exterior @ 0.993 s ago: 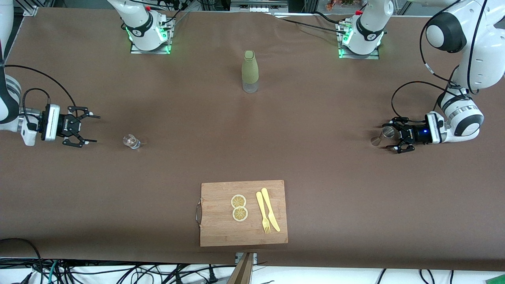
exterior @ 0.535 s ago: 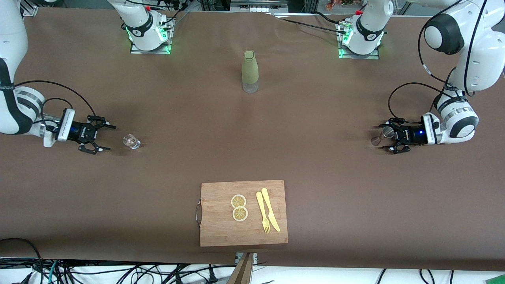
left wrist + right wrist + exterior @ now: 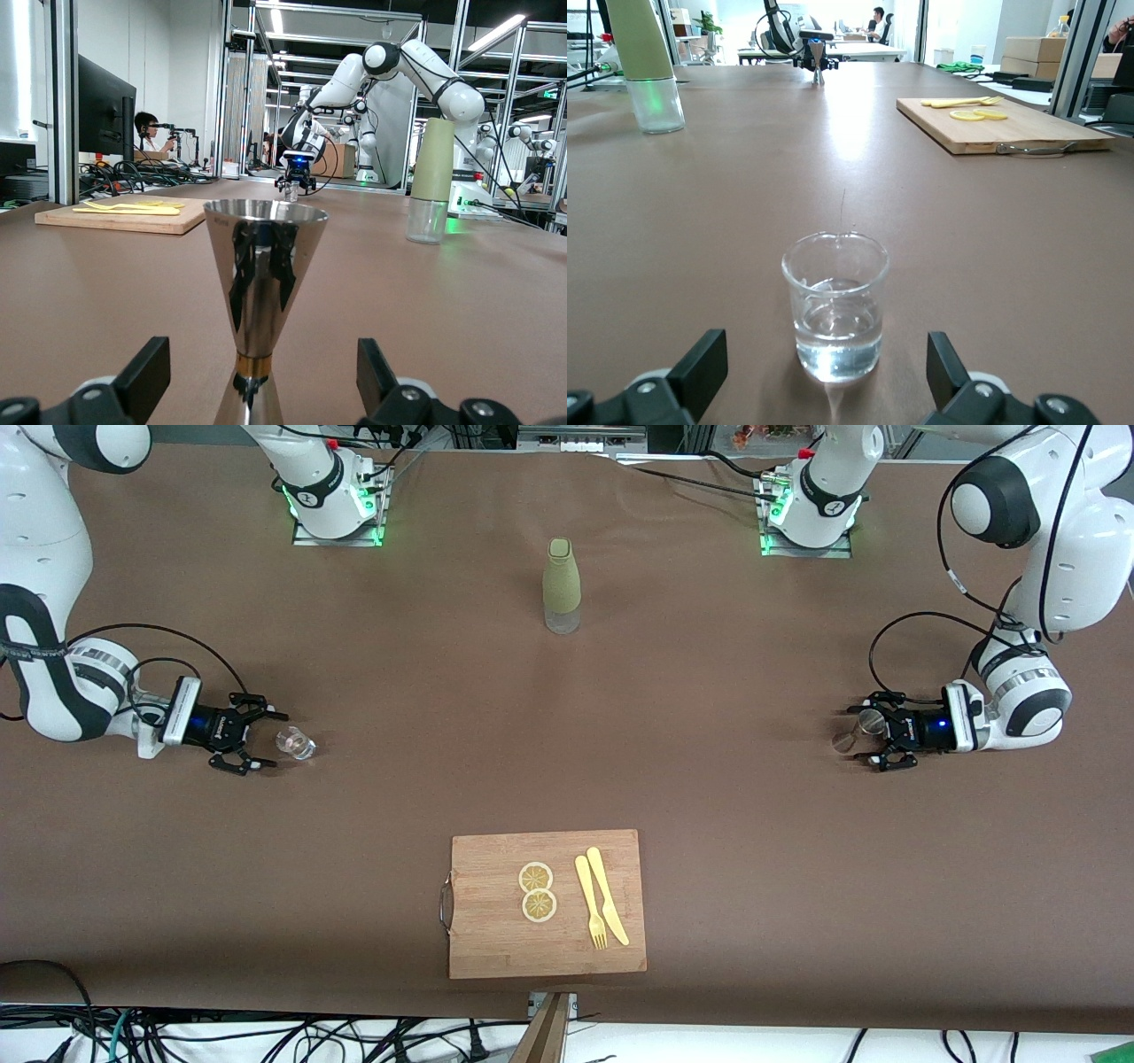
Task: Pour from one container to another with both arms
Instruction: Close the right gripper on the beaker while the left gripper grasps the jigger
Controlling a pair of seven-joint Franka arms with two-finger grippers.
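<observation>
no readable text, labels, brands or numbers on anything

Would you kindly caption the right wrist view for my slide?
Right pincer, open, faces a small glass beaker partly filled with clear liquid on the brown table.

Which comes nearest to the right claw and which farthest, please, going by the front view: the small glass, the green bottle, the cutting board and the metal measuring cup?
1. Small glass: on the table just in front of the open right claw.
2. Cutting board and green bottle: mid-table; too close to rank.
3. Metal measuring cup: between the open left claw's fingers, at the left arm's end.
</observation>
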